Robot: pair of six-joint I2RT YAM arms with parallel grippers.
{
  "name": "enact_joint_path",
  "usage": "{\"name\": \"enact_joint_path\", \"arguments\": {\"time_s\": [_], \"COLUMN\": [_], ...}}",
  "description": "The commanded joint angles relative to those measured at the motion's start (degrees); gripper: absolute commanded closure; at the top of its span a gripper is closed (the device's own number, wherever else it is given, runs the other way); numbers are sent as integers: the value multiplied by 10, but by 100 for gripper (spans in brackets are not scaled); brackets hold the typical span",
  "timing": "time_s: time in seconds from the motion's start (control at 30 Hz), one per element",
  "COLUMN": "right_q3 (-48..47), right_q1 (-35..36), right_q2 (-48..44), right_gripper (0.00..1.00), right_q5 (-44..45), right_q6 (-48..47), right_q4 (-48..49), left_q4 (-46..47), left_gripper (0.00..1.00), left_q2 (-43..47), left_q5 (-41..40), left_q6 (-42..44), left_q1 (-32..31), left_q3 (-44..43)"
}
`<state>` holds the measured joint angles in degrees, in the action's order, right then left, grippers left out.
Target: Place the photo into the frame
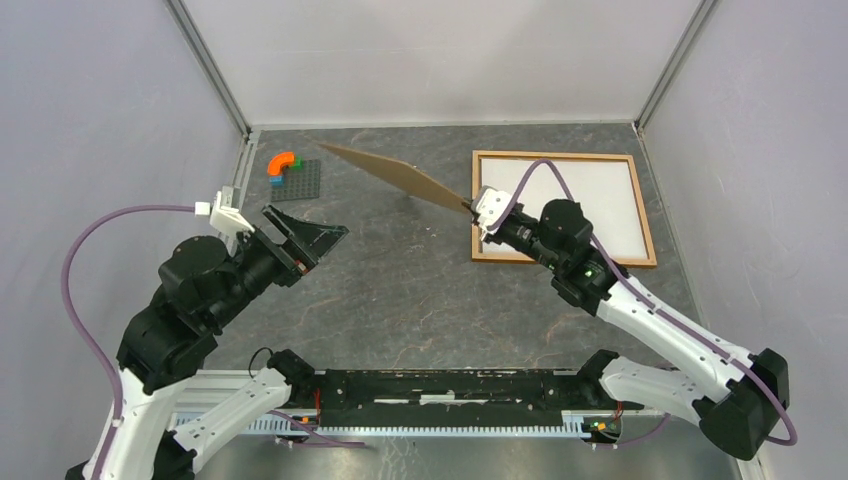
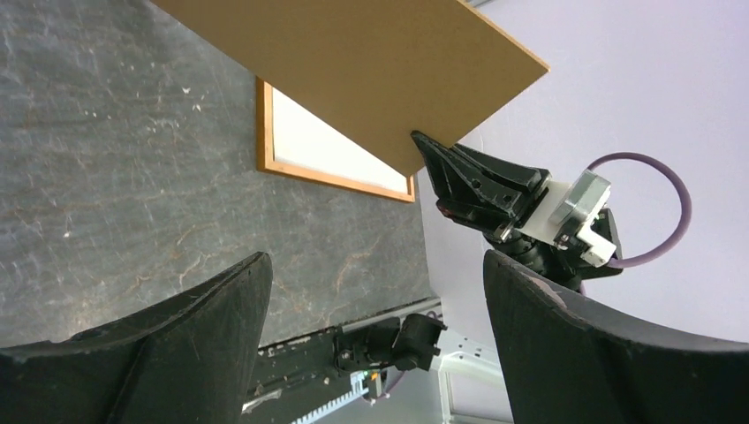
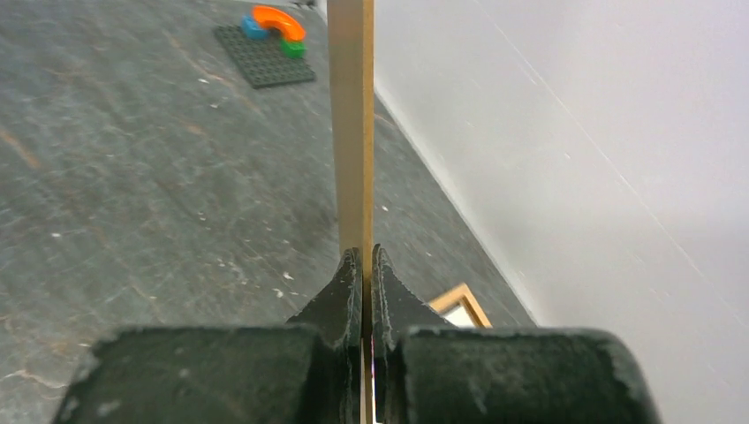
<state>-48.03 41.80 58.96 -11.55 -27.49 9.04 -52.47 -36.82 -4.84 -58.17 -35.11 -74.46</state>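
Observation:
The frame (image 1: 560, 155) of light brown wood lies flat at the table's right, its inside plain white; I cannot tell whether that white is the photo. My right gripper (image 1: 478, 210) is shut on the corner of a thin brown backing board (image 1: 400, 175), held tilted in the air left of the frame. In the right wrist view the board (image 3: 351, 115) runs edge-on out of the pinched gripper (image 3: 364, 253), with a frame corner (image 3: 459, 296) beyond. My left gripper (image 1: 318, 240) is open and empty, left of the board. Its wrist view shows the gripper (image 2: 375, 261), board (image 2: 353, 62) and frame (image 2: 336, 179).
A dark grey studded plate (image 1: 296, 180) carrying an orange arch (image 1: 283, 162) sits at the back left, also in the right wrist view (image 3: 263, 57). Pale enclosure walls close in the back and sides. The arms' black mounting rail (image 1: 430, 390) runs along the near edge.

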Motion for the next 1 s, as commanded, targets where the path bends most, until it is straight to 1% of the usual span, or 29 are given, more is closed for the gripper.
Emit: {"name": "enact_joint_path", "arguments": {"time_s": [0.0,0.13,0.27,0.37,0.43,0.6,0.67,0.83,0.97], "right_q3": [-76,-138,-187,-232,-251,-291,-299,-315,-317], "right_q1": [-2,-3,-3,-2,-2,-2,-3,-2,0], "right_q2": [-31,-2,30,54,70,103,110,120,122], "right_gripper": [100,100,100,100,100,100,100,100,100], "right_q5": [97,120,145,182,220,347,401,520,616], "right_q6": [-6,-65,-95,-118,-140,-204,-228,-273,-291], "right_q4": [43,-2,-19,-43,-55,-89,-89,-140,-177], "left_q4": [27,34,55,62,62,66,67,73,79], "left_gripper": [5,5,5,5,5,5,5,5,5], "left_q2": [-9,-27,-38,-47,-49,-54,-57,-74,-90], "left_q5": [-31,-28,-7,1,2,1,2,9,19], "left_q6": [53,57,55,55,57,61,62,68,70], "left_q1": [0,0,0,0,0,0,0,0,0], "left_q3": [-17,-3,18,28,32,43,45,48,48]}}
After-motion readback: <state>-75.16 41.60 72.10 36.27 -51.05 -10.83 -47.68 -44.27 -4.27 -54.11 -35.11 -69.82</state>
